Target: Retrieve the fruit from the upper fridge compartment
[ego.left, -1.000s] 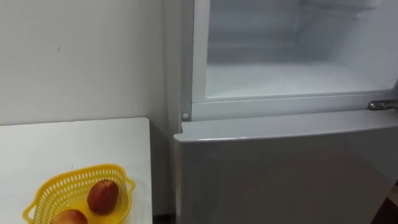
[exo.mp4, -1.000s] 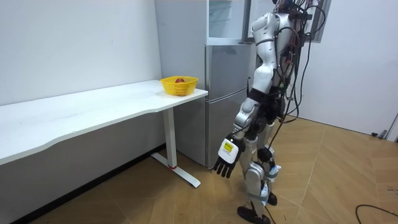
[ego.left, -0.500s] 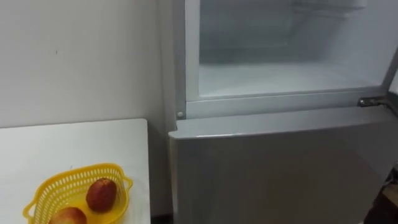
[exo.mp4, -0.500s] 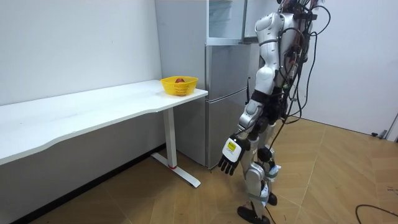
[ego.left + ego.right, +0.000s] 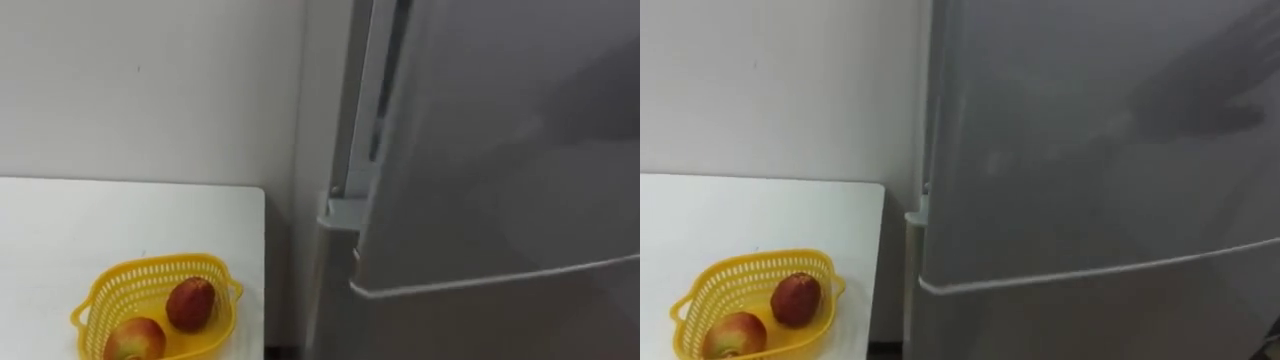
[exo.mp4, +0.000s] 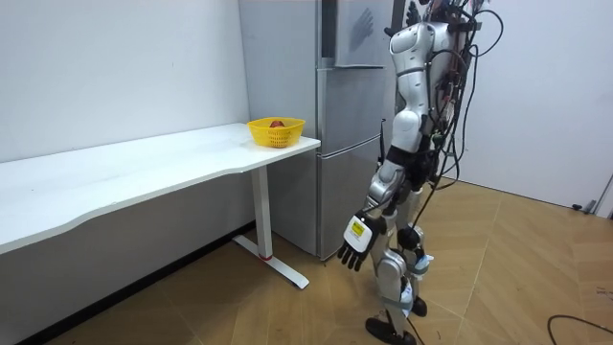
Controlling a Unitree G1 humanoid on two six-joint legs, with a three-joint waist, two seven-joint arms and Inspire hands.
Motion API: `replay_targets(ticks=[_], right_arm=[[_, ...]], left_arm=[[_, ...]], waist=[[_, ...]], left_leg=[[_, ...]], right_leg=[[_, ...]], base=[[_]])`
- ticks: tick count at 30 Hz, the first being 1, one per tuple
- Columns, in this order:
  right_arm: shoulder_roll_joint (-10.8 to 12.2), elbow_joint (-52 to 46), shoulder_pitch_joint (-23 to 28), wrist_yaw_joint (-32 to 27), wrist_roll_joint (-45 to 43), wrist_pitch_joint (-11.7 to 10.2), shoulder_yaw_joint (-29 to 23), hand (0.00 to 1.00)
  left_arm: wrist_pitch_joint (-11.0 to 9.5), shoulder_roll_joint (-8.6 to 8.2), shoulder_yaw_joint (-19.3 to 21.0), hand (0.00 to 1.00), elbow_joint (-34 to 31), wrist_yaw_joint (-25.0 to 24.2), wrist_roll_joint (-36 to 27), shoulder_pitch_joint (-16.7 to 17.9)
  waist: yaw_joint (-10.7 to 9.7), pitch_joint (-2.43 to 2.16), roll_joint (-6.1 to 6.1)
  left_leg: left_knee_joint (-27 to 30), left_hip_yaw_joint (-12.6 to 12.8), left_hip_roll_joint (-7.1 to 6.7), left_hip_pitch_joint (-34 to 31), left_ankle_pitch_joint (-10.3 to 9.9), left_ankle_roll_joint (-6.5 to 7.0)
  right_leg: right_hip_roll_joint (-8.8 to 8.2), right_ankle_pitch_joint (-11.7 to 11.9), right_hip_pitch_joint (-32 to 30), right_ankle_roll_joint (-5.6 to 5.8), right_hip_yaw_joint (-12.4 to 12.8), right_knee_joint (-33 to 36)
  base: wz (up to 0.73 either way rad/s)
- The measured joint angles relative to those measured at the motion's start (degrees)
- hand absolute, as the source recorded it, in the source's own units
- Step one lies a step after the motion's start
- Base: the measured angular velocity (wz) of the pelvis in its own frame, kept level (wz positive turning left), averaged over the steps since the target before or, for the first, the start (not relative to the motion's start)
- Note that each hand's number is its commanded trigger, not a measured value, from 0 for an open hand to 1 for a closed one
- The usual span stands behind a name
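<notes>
I stand at the fridge; its upper door hides the inside. Left of the fridge, on the bench, a yellow basket holds two apples, one cut off. My left hand hangs with fingers relaxed, holding nothing. My right hand is up by the door; I cannot tell its state.

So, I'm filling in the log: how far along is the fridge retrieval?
Looks done: two red fruits lie in the yellow basket on the white table. In hand: nothing; the left hand hangs open and empty. The upper door is nearly shut, with a narrow gap at its edge. Left, probably: closing that gap.
</notes>
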Motion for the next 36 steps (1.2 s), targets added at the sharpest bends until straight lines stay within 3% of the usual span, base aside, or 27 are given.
replay_targets(ticks=[4,12,19,36], right_arm=[[0.0,0.0,-0.1,2.6,0.4,-0.2,1.2,0.0],[0.0,0.1,-0.9,4.2,2.6,-0.2,1.2,0.0],[0.0,0.1,-0.9,4.8,2.5,-0.2,1.2,0.0],[0.0,0.1,-0.9,4.6,2.4,-0.2,1.0,0.0]], left_arm=[[0.1,-0.01,-0.9,0.0,1.3,0.4,0.0,-0.5],[0.5,-0.14,-0.9,0.0,2.4,-0.8,0.2,-0.8],[1.4,-0.14,-0.9,0.0,2.5,-2.4,0.2,-0.7],[1.6,-0.14,-0.8,0.0,2.1,-2.3,0.6,-0.3]], waist=[[0.7,-0.21,0.53],[2.5,-0.02,1.33],[3.2,-0.12,0.9],[2.7,-0.35,0.64]], left_leg=[[0.0,-1.0,-0.04,0.0,0.0,0.0],[0.0,-1.9,-0.01,0.0,0.0,0.0],[0.0,-2.9,-0.17,-0.2,0.0,0.0],[0.0,-3.1,-0.22,0.0,0.0,0.0]], right_leg=[[-0.13,0.0,0.4,0.02,-1.1,-0.5],[-0.36,0.0,1.2,0.0,-2.4,-1.5],[-0.23,0.0,1.5,0.02,-3.0,-1.6],[-0.22,0.0,2.5,0.03,-3.7,-2.5]], base=[[0.15],[0.11],[0.07],[0.01]])
